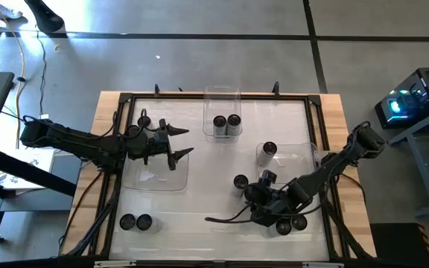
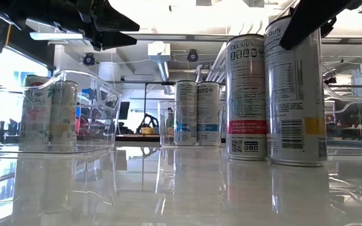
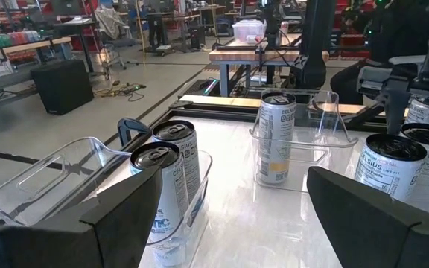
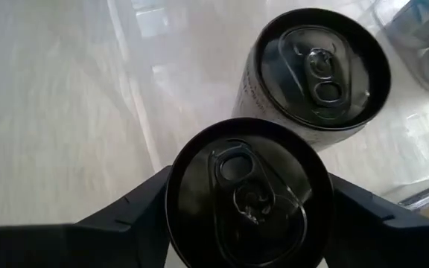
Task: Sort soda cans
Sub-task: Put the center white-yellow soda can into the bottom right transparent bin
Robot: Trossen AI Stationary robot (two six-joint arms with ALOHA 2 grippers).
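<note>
Soda cans with dark tops stand about the white table. Two are in the far clear tray (image 1: pixel 222 112). One (image 1: pixel 269 150) is in the right tray, two (image 1: pixel 135 222) stand near the left front, and one (image 1: pixel 240 182) stands mid-table. My right gripper (image 4: pixel 248 205) is down at the near right (image 1: pixel 278 217), shut on a can (image 4: pixel 248 193), with a second can (image 4: pixel 315 71) close beside it. My left gripper (image 1: pixel 179 143) hangs open above the left tray (image 1: pixel 155 175), touching nothing. My right gripper pinches the soda can at its upper rim (image 4: pixel 177 186), one finger (image 4: pixel 129 208) on each side. The fingers come from above, pointing down. The can stands upright with its base (image 2: pixel 294 162) on the table.
Clear trays sit at the left, far middle and right (image 1: pixel 293 152) of the table. A can (image 1: pixel 144 120) stands by the left tray's far corner. A dark cable (image 1: pixel 222 218) trails on the table beside my right arm. A black frame (image 1: pixel 125 97) edges the table.
</note>
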